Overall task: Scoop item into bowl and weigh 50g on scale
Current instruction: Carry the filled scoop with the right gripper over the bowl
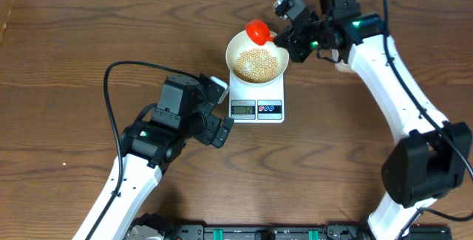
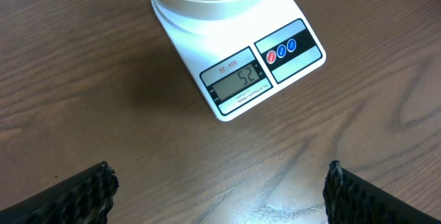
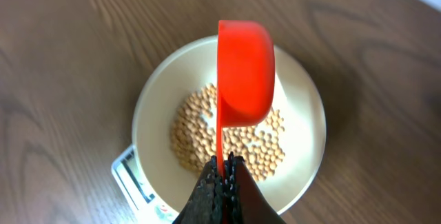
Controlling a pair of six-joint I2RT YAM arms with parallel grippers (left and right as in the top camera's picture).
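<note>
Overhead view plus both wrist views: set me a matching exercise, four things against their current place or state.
1 small red plastic scoop
2 round white-cream bowl
3 tan-yellow beans
4 left gripper

a rests on the white digital scale
b open, holding nothing
c lie inside the bowl
d clamped in the right gripper

Pairs: 1-d, 2-a, 3-c, 4-b.

Bowl (image 2: 213,9) partly beyond top edge

Small round tan-yellow beans (image 1: 256,64) covered the bottom of a round cream bowl (image 1: 231,54), upright on a white rectangular digital scale (image 1: 256,92), far of centre, reading 52.
</note>
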